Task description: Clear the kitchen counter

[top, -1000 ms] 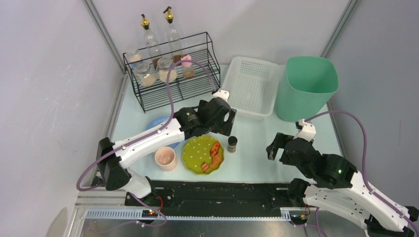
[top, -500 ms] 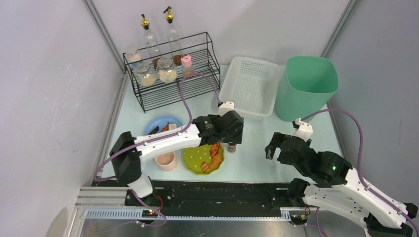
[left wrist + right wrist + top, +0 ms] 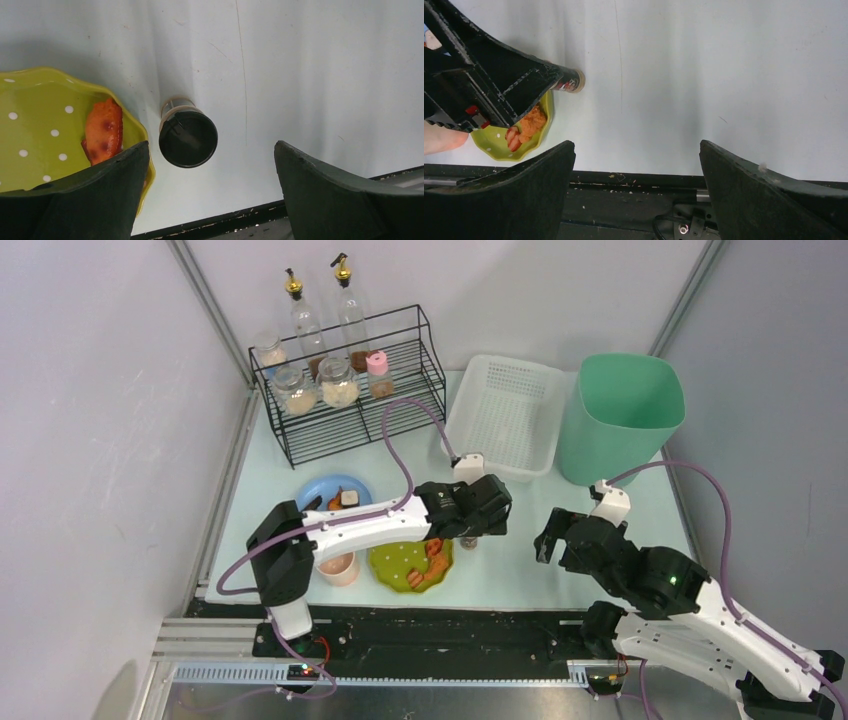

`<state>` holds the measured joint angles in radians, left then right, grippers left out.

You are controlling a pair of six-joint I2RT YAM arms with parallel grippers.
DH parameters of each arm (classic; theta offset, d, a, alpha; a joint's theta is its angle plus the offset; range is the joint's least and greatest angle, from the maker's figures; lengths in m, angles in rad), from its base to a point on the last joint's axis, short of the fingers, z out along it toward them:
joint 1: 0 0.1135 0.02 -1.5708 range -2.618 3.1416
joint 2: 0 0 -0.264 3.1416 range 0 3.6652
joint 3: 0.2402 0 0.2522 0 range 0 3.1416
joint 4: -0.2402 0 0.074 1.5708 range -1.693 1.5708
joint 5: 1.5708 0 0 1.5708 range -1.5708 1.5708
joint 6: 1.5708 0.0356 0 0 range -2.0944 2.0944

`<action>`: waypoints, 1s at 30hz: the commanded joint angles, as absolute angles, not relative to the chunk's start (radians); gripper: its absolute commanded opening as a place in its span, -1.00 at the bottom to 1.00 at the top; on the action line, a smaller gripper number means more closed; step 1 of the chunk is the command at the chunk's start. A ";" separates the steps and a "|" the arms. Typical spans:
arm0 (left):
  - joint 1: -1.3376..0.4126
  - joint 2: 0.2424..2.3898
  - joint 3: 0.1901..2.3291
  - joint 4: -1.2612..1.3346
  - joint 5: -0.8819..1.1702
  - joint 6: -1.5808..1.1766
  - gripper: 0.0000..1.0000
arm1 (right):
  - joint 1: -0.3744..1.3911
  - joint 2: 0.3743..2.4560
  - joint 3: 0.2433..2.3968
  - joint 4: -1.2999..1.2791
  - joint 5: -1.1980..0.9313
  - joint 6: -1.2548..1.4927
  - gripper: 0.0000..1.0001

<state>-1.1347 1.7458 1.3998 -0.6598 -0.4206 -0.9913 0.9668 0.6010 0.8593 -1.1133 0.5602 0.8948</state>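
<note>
The kitchen counter carries a small spice jar with a black lid, standing upright beside a green dotted plate that holds orange food pieces. My left gripper hovers open straight above the jar, which sits nearer the left finger and touches neither. From above, the left gripper covers most of the jar. A pink cup and a blue plate lie left of the green plate. My right gripper is open and empty over bare counter.
A white perforated basket and a green bin stand at the back right. A black wire rack with jars and bottles fills the back left. The black rail runs along the front edge.
My left arm has swung right and toward the front, from beyond the green plate to above the spice jar. The right arm has barely shifted.
</note>
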 commanded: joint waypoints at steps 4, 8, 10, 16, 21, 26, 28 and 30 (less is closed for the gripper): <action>-1.137 1.771 1.445 -0.636 -0.480 -1.041 0.87 | 0.969 0.580 0.849 -1.081 0.574 0.889 0.98; -1.137 1.786 1.445 -0.638 -0.477 -1.027 0.79 | 0.968 0.575 0.836 -1.072 0.570 0.885 0.98; -1.137 1.794 1.445 -0.638 -0.474 -1.016 0.73 | 0.969 0.576 0.834 -1.067 0.568 0.885 0.98; -1.137 1.800 1.437 -0.638 -0.472 -0.993 0.52 | 0.968 0.578 0.822 -1.054 0.558 0.888 0.98; -1.137 1.795 1.437 -0.639 -0.479 -0.957 0.32 | 0.968 0.578 0.821 -1.050 0.554 0.888 0.98; -1.137 1.798 1.436 -0.640 -0.477 -0.930 0.22 | 0.969 0.579 0.816 -1.044 0.550 0.890 0.98; -1.137 1.803 1.436 -0.641 -0.473 -0.918 0.17 | 0.968 0.580 0.815 -1.042 0.548 0.892 0.98; -1.135 1.806 1.433 -0.641 -0.472 -0.907 0.12 | 0.969 0.580 0.814 -1.041 0.545 0.893 0.98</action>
<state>-1.1347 1.8011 1.4044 -0.6552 -0.4427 -0.9432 0.9668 0.5816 0.8165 -1.0702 0.5388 0.8860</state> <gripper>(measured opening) 0.580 0.992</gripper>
